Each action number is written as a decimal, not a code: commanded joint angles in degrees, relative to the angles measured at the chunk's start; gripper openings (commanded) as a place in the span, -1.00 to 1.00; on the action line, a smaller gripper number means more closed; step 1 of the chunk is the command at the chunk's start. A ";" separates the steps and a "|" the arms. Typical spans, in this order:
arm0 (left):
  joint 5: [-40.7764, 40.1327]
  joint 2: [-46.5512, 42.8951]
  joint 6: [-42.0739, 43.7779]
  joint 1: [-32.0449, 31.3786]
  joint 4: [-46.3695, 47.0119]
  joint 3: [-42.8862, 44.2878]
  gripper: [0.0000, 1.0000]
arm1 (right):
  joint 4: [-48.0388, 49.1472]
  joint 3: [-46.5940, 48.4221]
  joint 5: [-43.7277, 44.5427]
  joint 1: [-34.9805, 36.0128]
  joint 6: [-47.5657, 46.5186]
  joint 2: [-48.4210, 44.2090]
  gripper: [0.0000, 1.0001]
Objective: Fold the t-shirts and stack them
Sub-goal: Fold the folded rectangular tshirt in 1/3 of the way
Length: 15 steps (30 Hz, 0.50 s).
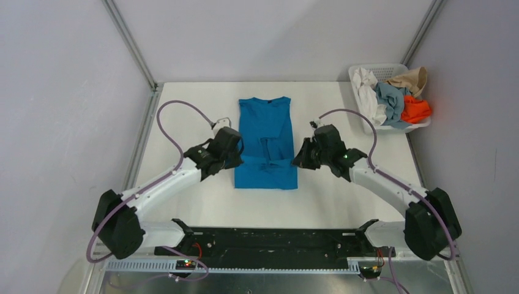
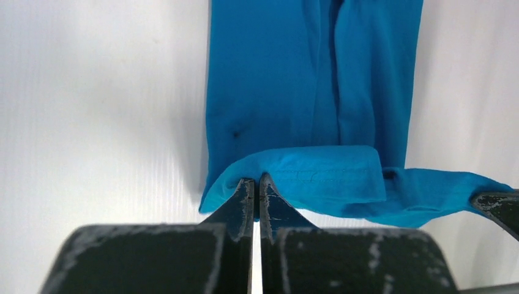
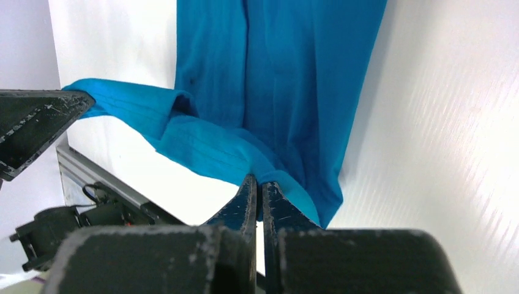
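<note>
1. Blue t-shirt (image 1: pixel 266 138): folded lengthwise into a narrow strip, collar at the far end, lying flat at the middle of the table (image 1: pixel 183 122); near hem raised off the surface and stretched between both grippers
2. Left gripper (image 2: pixel 256 184): jaws clenched on the left corner of the raised hem
3. Right gripper (image 3: pixel 258 184): jaws clenched on the right corner of the same hem
4. Basket (image 1: pixel 379 66): white lattice, far right corner of the table, well apart from the blue t-shirt
5. Basket contents, heaped: white shirt (image 1: pixel 367 92), grey-blue shirt (image 1: pixel 392 98), tan shirt (image 1: pixel 411 78), orange shirt (image 1: pixel 416 110)
</note>
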 commanded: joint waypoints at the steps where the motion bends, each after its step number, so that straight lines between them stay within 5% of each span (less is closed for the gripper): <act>1: 4.15 4.99 5.75 4.81 4.83 5.50 -1.00 | 2.46 7.62 -4.69 -3.69 -7.33 6.37 -1.00; 15: 11.84 22.81 11.66 13.42 6.07 17.22 -0.91 | 5.45 19.74 -10.25 -11.34 -11.39 24.50 -1.00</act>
